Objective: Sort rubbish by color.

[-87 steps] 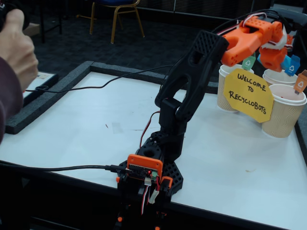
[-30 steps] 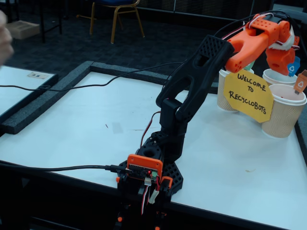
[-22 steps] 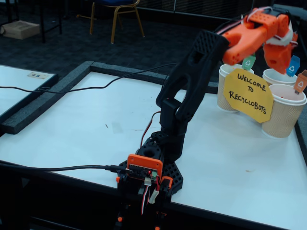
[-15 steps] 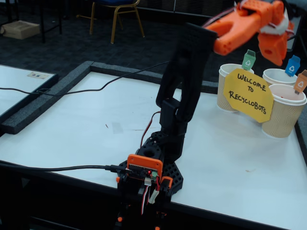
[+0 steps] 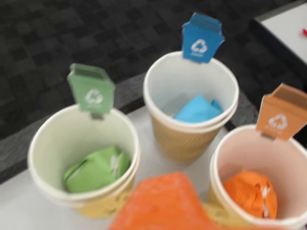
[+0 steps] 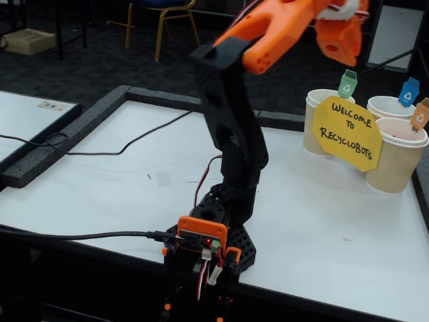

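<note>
Your arm (image 6: pixel 231 127) is built in two colours: matt black printed links low down, bright orange printed parts from the forearm up to the gripper (image 6: pixel 338 40). The black base (image 6: pixel 224 235) has a perforated, honeycomb-like skirt. You can see an orange bracket (image 6: pixel 201 231) at its front carrying a small circuit board with a red light lit. Red, white and black wires hang beneath it, a black cable (image 6: pixel 87 235) plugs into the board, and a thin red wire loops beside the lower link.
</note>
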Robot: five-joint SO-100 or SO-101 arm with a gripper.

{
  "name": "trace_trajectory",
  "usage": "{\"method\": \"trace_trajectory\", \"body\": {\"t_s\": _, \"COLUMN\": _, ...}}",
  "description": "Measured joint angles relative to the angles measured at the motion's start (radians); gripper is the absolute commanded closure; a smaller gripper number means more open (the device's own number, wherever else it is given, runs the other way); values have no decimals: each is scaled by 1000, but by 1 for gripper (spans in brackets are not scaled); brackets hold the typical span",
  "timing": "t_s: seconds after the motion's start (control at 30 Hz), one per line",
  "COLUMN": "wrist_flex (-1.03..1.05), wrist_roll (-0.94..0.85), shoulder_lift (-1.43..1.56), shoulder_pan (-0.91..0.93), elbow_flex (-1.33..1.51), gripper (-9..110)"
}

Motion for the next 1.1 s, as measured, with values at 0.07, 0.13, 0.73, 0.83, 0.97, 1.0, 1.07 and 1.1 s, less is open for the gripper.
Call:
{"method": "trace_trajectory", "body": {"t_s": 0.07, "wrist_flex": 0, "wrist_roll": 0, "shoulder_lift": 72, "shoulder_pan": -3, "elbow_flex": 72, "gripper": 101}}
{"method": "trace_trajectory", "body": {"t_s": 0.13, "wrist_flex": 0, "wrist_roll": 0, "shoulder_lift": 149, "shoulder_pan": -3, "elbow_flex": 155, "gripper": 101}}
{"method": "trace_trajectory", "body": {"t_s": 0.73, "wrist_flex": -44, "wrist_roll": 0, "shoulder_lift": 672, "shoulder_pan": -213, "elbow_flex": 643, "gripper": 101}}
{"method": "trace_trajectory", "body": {"t_s": 0.83, "wrist_flex": -44, "wrist_roll": 0, "shoulder_lift": 750, "shoulder_pan": -270, "elbow_flex": 726, "gripper": 101}}
{"method": "trace_trajectory", "body": {"t_s": 0.97, "wrist_flex": -44, "wrist_roll": 0, "shoulder_lift": 798, "shoulder_pan": -350, "elbow_flex": 787, "gripper": 101}}
{"method": "trace_trajectory", "body": {"t_s": 1.0, "wrist_flex": -44, "wrist_roll": 0, "shoulder_lift": 801, "shoulder_pan": -373, "elbow_flex": 796, "gripper": 101}}
{"method": "trace_trajectory", "body": {"t_s": 1.07, "wrist_flex": -35, "wrist_roll": 0, "shoulder_lift": 804, "shoulder_pan": -436, "elbow_flex": 808, "gripper": 101}}
{"method": "trace_trajectory", "body": {"t_s": 1.1, "wrist_flex": -28, "wrist_roll": 0, "shoulder_lift": 804, "shoulder_pan": -472, "elbow_flex": 810, "gripper": 101}}
